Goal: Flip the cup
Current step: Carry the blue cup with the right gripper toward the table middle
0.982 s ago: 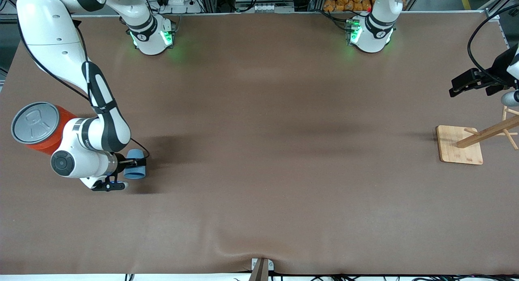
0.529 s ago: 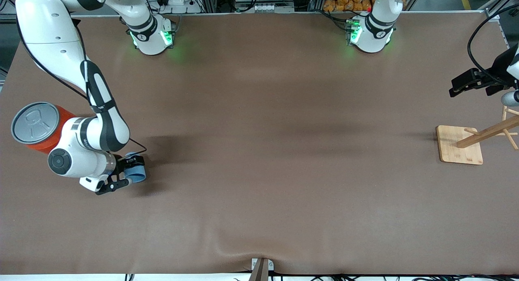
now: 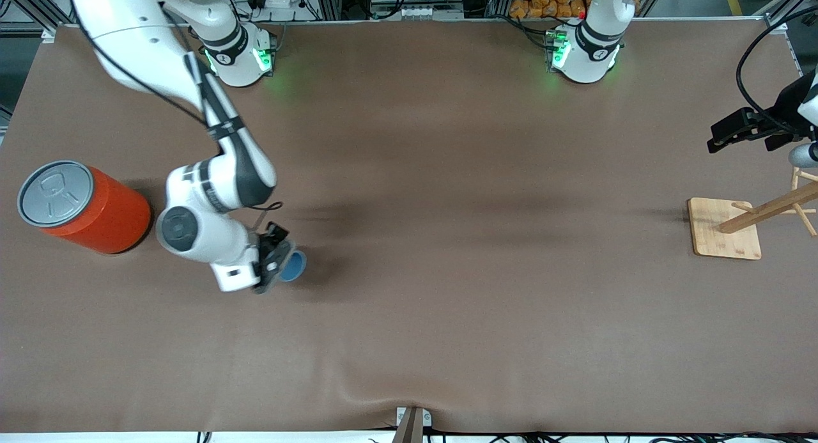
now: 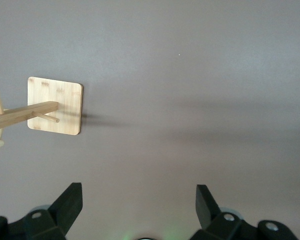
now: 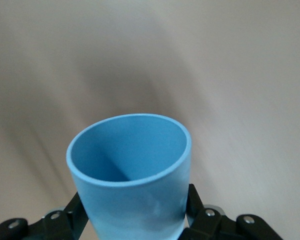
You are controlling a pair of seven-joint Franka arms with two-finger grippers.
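The small light blue cup (image 3: 293, 265) hangs above the brown table, tilted, its darker blue mouth turned toward the front camera. My right gripper (image 3: 276, 262) is shut on it, one black finger on each side of the cup (image 5: 132, 175) wall. The cup's open mouth shows in the middle of the right wrist view. My left gripper (image 3: 735, 131) waits up in the air over the left arm's end of the table, above the wooden rack, its jaws open with nothing between them (image 4: 139, 200).
A large orange can (image 3: 86, 206) with a grey lid stands at the right arm's end of the table. A wooden peg rack on a square base (image 3: 725, 229) stands at the left arm's end, also seen as the wooden base (image 4: 55, 105).
The right gripper closed on the cup, lifted it off the table and carried it away from the orange can toward the table's middle, turning its mouth toward the camera. The left arm stayed still.
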